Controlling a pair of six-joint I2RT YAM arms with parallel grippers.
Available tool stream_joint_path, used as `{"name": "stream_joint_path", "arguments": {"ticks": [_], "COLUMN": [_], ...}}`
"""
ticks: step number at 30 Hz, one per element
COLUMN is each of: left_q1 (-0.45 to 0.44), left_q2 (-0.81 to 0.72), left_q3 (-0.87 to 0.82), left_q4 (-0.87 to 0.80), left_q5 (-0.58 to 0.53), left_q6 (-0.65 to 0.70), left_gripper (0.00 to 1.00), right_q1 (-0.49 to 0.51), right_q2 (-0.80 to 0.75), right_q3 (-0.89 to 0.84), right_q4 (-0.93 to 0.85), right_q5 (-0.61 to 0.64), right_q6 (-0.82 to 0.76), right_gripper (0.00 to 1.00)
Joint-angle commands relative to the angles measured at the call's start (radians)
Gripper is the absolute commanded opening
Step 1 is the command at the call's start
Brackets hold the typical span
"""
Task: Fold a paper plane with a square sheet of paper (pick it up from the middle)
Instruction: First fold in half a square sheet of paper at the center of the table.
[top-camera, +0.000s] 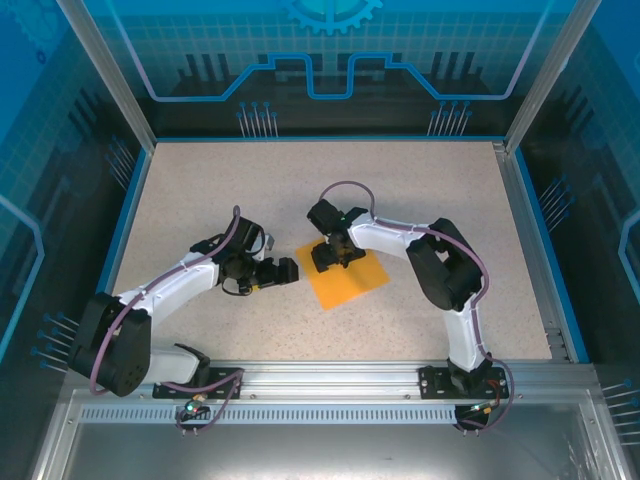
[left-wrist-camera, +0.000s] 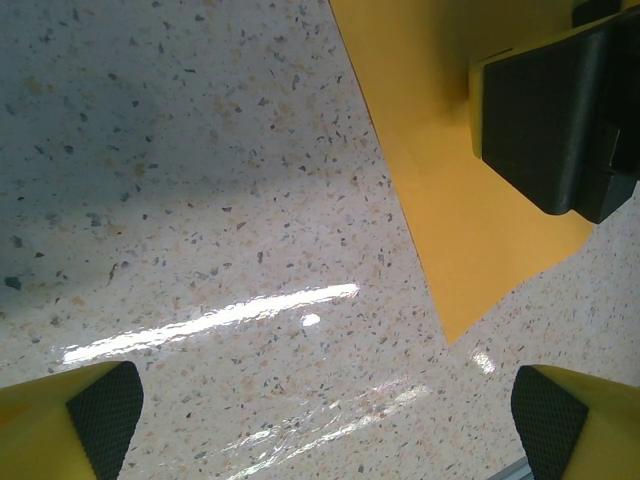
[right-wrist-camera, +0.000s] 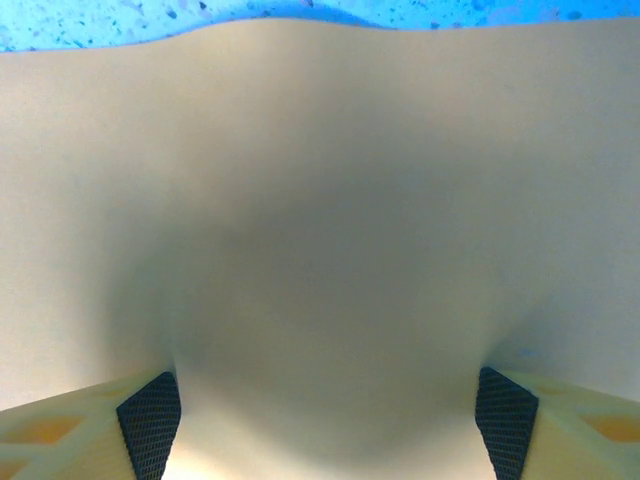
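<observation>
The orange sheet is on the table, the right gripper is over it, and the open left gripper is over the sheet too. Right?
Not quite. The open left gripper is over bare table beside the orange sheet, not over it: the left wrist view shows speckled tabletop between its fingers. The right gripper is over the sheet.

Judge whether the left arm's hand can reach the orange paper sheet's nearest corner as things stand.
Probably yes: the left hand is open, bare table lies between it and the paper sheet, and the right hand sits further in.
</observation>
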Motion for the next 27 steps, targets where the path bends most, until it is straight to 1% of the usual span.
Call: {"name": "stream_joint_path", "arguments": {"ticks": [1,5,14,17,24,27], "left_q1": [0.01,0.009,0.008,0.008,0.008,0.008], "left_q2": [0.018,0.028,0.041,0.041,0.038,0.028], "left_q3": [-0.006,-0.006,0.006,0.008,0.014,0.02], "left_q4": [-0.009,-0.005,-0.005,-0.007,-0.014,-0.028], "left_q5": [0.026,0.03,0.033,0.035,0.033,0.029], "left_q6": [0.026,0.024,0.021,0.019,0.017,0.013], "left_gripper": [0.99,0.99,0.99,0.99,0.99,0.99], "right_q1": [-0.006,-0.003,0.001,0.002,0.001,0.002], "right_q2": [0.081,0.074,0.004,-0.016,-0.054,-0.072], "right_q3": [-0.026,-0.035,-0.036,-0.033,-0.049,-0.054], "right_q4": [-0.014,-0.009,0.0,-0.011,0.007,0.012], "right_q5": [-0.001,-0.004,0.012,0.028,0.03,0.025], "right_q6": [0.017,0.016,0.008,0.006,0.003,0.0], "right_gripper": [0.79,0.77,0.63,0.57,0.39,0.33]}}
